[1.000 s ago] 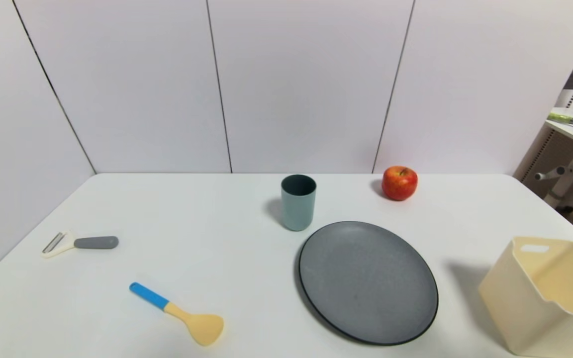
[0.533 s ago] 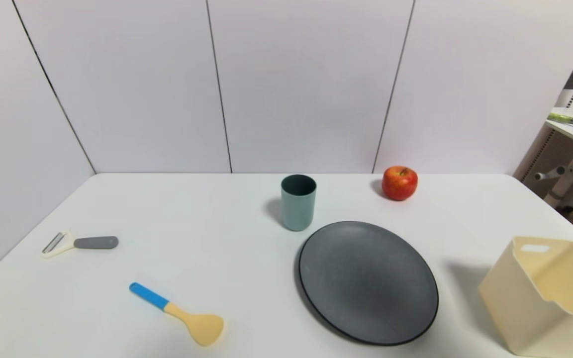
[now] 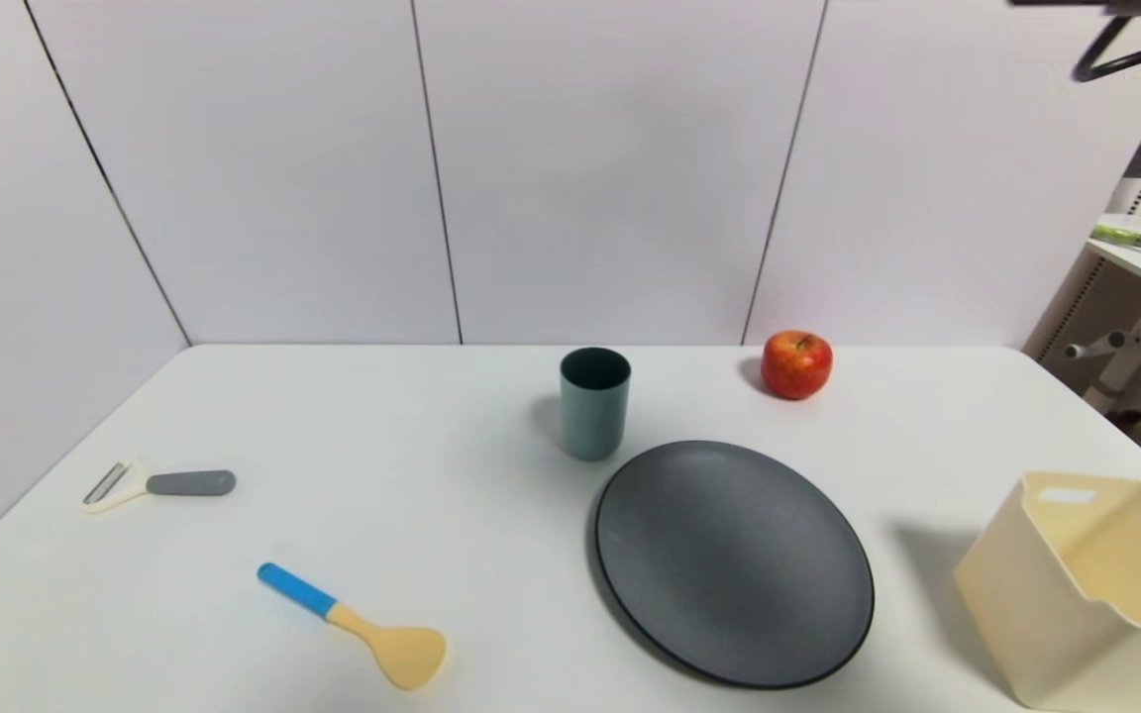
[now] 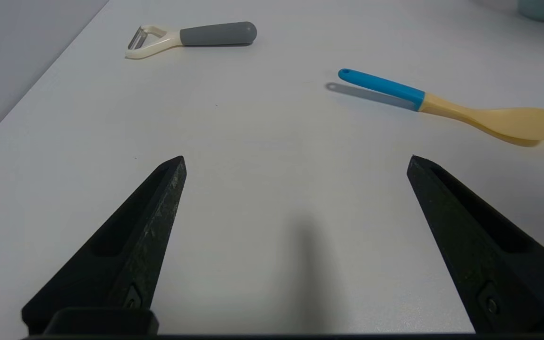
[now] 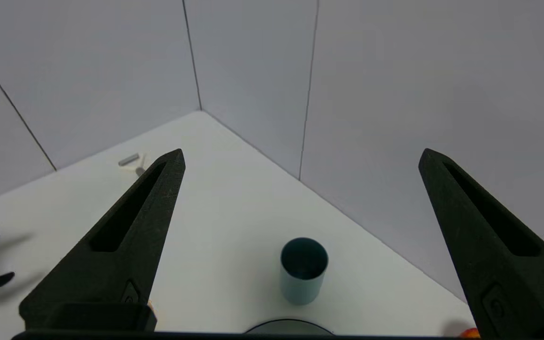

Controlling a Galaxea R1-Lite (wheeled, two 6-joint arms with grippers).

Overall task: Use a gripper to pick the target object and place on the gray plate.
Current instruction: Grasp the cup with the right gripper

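Observation:
The pale blue-green tumbler point(image 3: 594, 406) stands upright on the white table, just behind the left rim of the gray plate point(image 3: 734, 564). In the right wrist view the tumbler point(image 5: 302, 278) shows from above, well below and ahead of my right gripper point(image 5: 302, 153), which is open, empty and held high. The plate's edge point(image 5: 288, 328) shows just in front of the tumbler. My left gripper point(image 4: 295, 160) is open and empty, low over the table's near left part. Only a black piece of the right arm point(image 3: 1125, 30) shows in the head view, at the top right.
A red apple point(image 3: 795, 364) sits at the back right of the plate. A cream square bin point(image 3: 1095, 594) stands at the near right. A peeler point(image 3: 159, 485) and a blue-handled spatula point(image 3: 353, 624) lie on the left. Walls close the back and left.
A black piece of the right arm has come into the head view at the top right. The tumbler, plate and other things have not moved.

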